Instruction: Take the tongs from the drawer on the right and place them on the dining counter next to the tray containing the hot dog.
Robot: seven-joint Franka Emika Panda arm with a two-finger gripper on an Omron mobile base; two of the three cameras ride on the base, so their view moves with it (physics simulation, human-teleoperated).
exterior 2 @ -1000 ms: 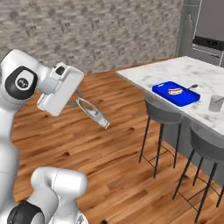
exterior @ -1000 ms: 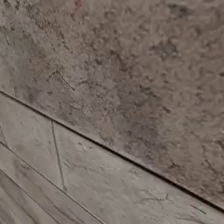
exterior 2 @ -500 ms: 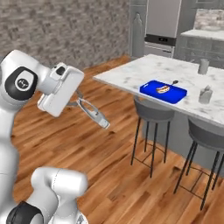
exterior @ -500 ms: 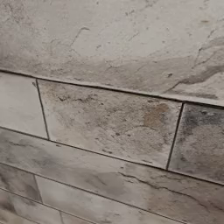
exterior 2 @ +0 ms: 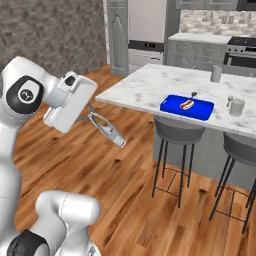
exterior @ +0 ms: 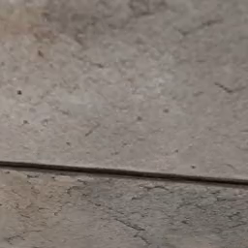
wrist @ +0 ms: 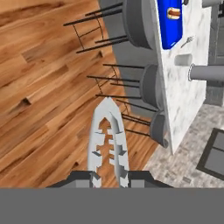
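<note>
My gripper (exterior 2: 90,116) is shut on the silver tongs (exterior 2: 108,129), which jut out over the wood floor, well left of the dining counter (exterior 2: 145,89). On that white marble counter lies the blue tray (exterior 2: 200,111) with the small hot dog (exterior 2: 186,104) in it. In the hand view the tongs (wrist: 107,138) point forward from my gripper (wrist: 109,177), with the tray (wrist: 168,33), the hot dog (wrist: 173,13) and the dining counter (wrist: 181,94) at the upper right. The drawer is out of view.
Three grey bar stools (exterior 2: 178,132) (exterior 2: 241,148) stand under the counter's near edge. A grey cup (exterior 2: 236,107) and a taller one (exterior 2: 216,73) sit on the counter near the tray. A stone wall (exterior: 124,97) stands close in front of the left base camera.
The whole scene has shifted as the base moved: the counter and tray now sit differently in the right base view. The arm holds the same pose, tongs still gripped.
</note>
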